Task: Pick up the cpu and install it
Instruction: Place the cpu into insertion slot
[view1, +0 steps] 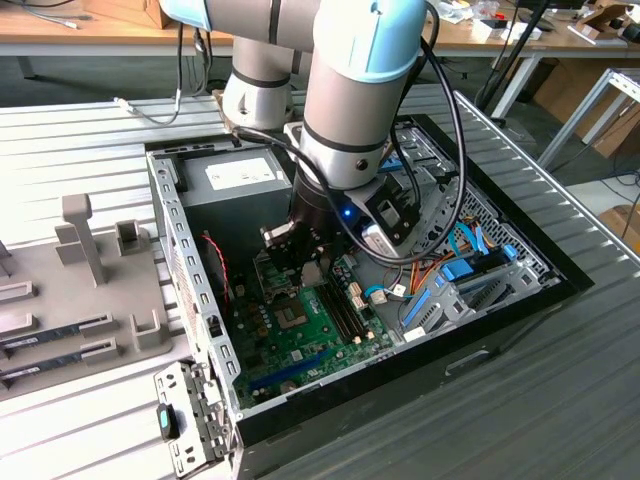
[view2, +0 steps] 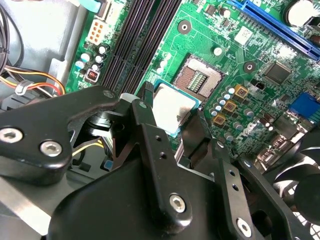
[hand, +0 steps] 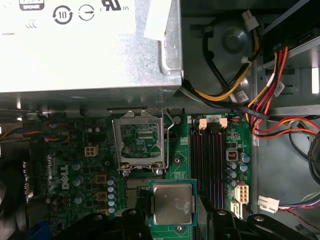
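Black fingers (view2: 150, 135) of the gripper (view2: 172, 116) clamp two opposite edges of the cpu (view2: 172, 104), holding it face-up just above the green motherboard (view2: 235, 45). Flat and square, with no long axis to favour, the chip shows a silvery-grey lid inside a thin green rim. Just beside it, on the side away from the memory slots, gapes the bare socket (view2: 198, 80), its metal frame (hand: 139, 142) swung open. Farther off, at eleven o'clock from the gripper in the exterior view, sits the grey power supply (view1: 238, 178).
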